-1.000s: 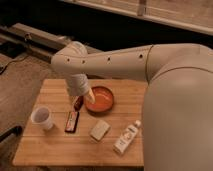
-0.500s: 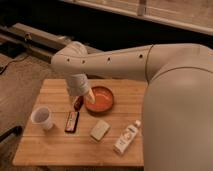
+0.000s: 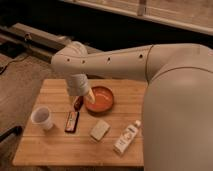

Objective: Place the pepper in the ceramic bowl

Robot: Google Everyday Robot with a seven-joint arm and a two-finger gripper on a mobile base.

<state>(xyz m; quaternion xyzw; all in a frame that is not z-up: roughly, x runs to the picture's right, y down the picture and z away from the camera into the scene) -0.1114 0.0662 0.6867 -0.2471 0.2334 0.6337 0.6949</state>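
Observation:
The pepper [image 3: 78, 103] is small, dark red and glossy. It lies on the wooden table [image 3: 55, 147] just left of the ceramic bowl [image 3: 101, 99]. The bowl is shallow, round and orange-red, near the table's middle. My gripper [image 3: 85, 97] hangs from the cream arm. It sits high over the bowl's left rim, right beside and partly over the pepper. The wrist hides part of the pepper and the rim.
A white plastic cup [image 3: 42, 118] stands at the table's left. A flat dark bar with red markings [image 3: 72, 121] lies in front of the pepper. A beige block [image 3: 99, 130] and a white bottle [image 3: 126, 137] lie toward the front right. My arm crosses above the table's back.

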